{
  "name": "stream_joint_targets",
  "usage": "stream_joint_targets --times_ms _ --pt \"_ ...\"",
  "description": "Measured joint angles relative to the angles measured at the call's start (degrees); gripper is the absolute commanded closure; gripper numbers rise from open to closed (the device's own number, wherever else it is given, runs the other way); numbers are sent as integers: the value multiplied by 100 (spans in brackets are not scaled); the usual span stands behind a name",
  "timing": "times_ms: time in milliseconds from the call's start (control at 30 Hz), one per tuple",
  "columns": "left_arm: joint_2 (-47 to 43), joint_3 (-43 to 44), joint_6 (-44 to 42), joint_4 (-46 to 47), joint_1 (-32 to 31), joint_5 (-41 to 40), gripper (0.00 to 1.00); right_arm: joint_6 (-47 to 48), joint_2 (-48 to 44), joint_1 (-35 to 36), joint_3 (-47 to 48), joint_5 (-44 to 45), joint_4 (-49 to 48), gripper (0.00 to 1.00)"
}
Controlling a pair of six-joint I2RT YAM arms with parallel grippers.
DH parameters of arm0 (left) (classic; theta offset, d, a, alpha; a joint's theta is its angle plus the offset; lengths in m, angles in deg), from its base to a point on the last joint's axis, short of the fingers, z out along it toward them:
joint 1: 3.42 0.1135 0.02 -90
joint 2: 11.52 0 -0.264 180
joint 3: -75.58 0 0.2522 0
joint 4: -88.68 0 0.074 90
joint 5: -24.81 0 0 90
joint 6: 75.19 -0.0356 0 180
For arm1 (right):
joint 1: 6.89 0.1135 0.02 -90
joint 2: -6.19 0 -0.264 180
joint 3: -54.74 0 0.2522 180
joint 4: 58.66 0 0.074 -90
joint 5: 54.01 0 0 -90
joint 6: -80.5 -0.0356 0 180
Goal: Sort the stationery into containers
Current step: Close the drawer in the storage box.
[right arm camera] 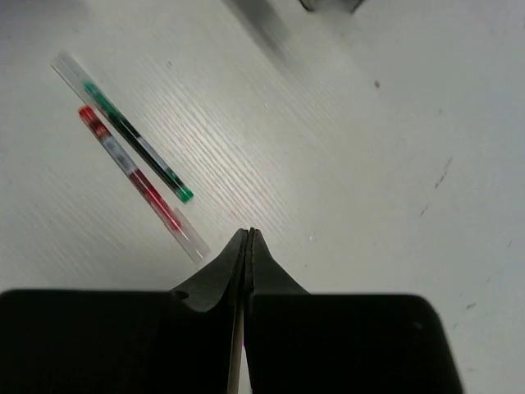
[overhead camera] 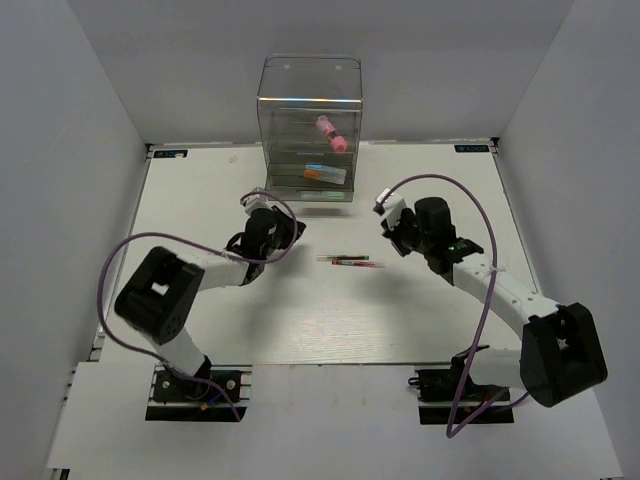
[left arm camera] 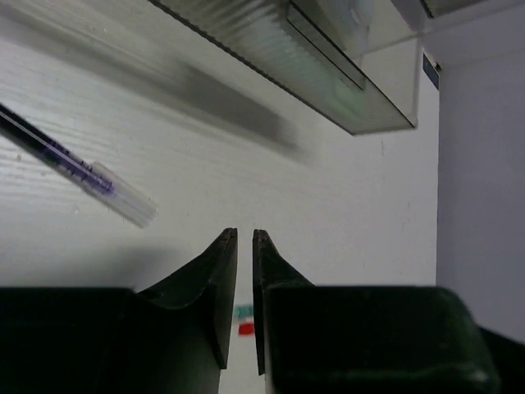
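Note:
The tall clear cabinet [overhead camera: 310,110] stands at the back of the table, its grey-tinted drawers stacked inside. A chunky pink marker [overhead camera: 331,133] lies in an upper drawer; white markers with orange and blue caps [overhead camera: 322,172] lie in a lower, pulled-out drawer. Thin pens [overhead camera: 350,261] lie on the table between my grippers. The right wrist view shows a green pen [right arm camera: 135,148] and a red pen [right arm camera: 135,176] side by side. The left wrist view shows a dark pen [left arm camera: 82,172] with a clear cap. My left gripper [overhead camera: 297,230] [left arm camera: 244,234] is slightly open and empty, a slit between its jaws. My right gripper [overhead camera: 388,232] [right arm camera: 248,233] is shut and empty.
White walls enclose the table on the left, back and right. The pulled-out drawer's front [left arm camera: 312,66] hangs just ahead of my left gripper. The white tabletop [overhead camera: 330,320] stretches between the pens and the arm bases.

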Motion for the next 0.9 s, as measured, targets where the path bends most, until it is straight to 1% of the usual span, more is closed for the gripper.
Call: stream_joint_targets --times_ms 167,300,400,433,733,900 --pt "1139 815 326 378 72 -79 74 -24 -448 -476 -448 -83 -175 100" --pt "1692 1268 520 717 120 -114 73 -9 -761 -730 -566 -170 -472 100" --pt "2065 1714 629 737 160 -133 72 0 -855 -826 -619 -258 -573 100" --pt "2170 1853 658 741 173 -136 70 0 -859 -844 -621 -284 -584 100" --pt "2924 2750 879 675 205 -114 70 15 -866 -935 -627 -470 -595 100" --pt "3198 3204 946 625 232 -203 70 39 -866 -942 -688 -533 -610 100"
